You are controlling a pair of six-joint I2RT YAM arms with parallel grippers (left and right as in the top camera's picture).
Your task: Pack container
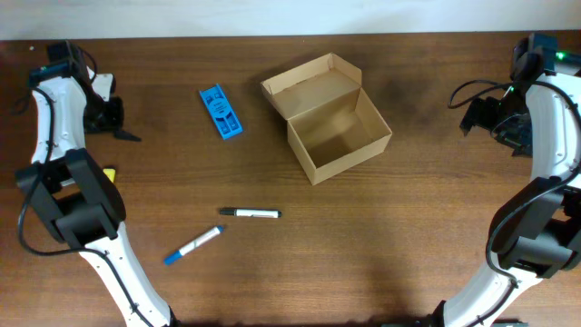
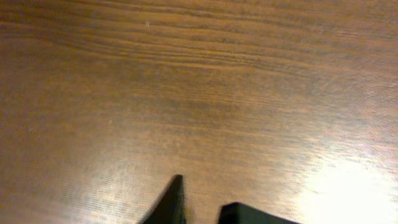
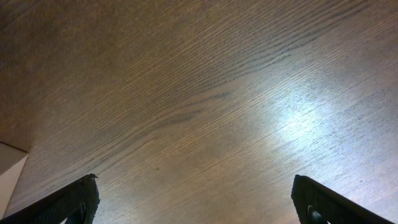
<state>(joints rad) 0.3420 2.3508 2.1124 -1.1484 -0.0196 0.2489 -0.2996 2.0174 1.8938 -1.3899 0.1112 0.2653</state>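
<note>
Overhead — open container (image 1: 349, 160) lies between left tool (image 1: 118, 127) and right tool (image 1: 470, 116) — apart.

The gripper (image 3: 199, 202) hung over the brown table (image 3: 186, 93), its fingers (image 3: 71, 199) spread wide at the near left and near right corners. Glare (image 3: 298, 121) lay right of centre. A pale corner (image 3: 9, 163) showed at the left edge.

A dark brown wooden counter (image 1: 381, 245) fills nearly the whole overhead view, its grain running lengthwise from side to side. Beyond its far edge lies a pale, plain strip (image 1: 272, 16); whether it is wall or floor cannot be told. Light from above throws a soft bright glare (image 3: 298, 121) on the polished wood in both close views, and the overhead view shows a darker smudge of shade right of centre.
</note>
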